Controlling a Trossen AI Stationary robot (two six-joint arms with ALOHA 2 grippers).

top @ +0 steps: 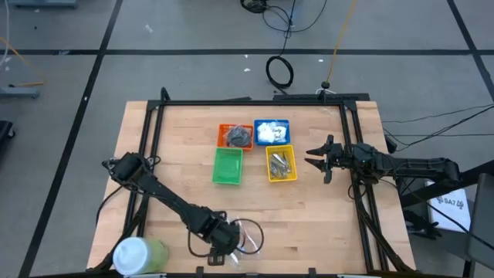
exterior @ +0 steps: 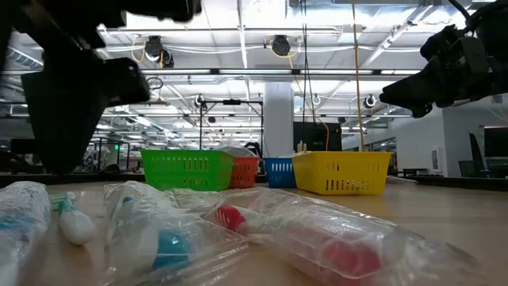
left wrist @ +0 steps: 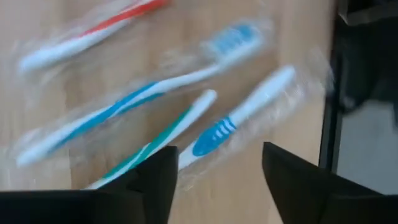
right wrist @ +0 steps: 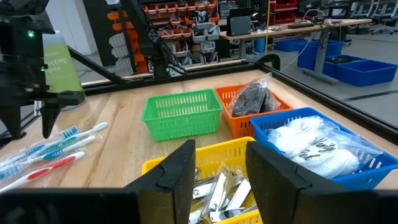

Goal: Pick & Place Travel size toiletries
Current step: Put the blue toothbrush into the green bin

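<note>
Several slim toothbrushes [left wrist: 155, 93] in clear wrappers lie flat on the wood near the table's near edge, also in the high view [top: 248, 236] and the low view [exterior: 238, 222]. My left gripper [left wrist: 217, 177] hovers open just above them [top: 225, 238], its fingers on either side of a blue-and-white brush [left wrist: 249, 112] without touching. My right gripper [top: 319, 158] is open and waits in the air right of the yellow basket [top: 281, 164]. That basket holds silver clippers [right wrist: 217, 193]. White packets [right wrist: 311, 146] fill the blue basket, and dark discs [right wrist: 252, 98] the orange one.
The green basket [top: 227, 166] stands left of the yellow one and shows nothing inside. A big white-and-green tub [top: 139, 253] lies at the near left corner beside my left arm. Black frame rails [top: 359, 201] run along the table's sides. Bare wood lies between baskets and toothbrushes.
</note>
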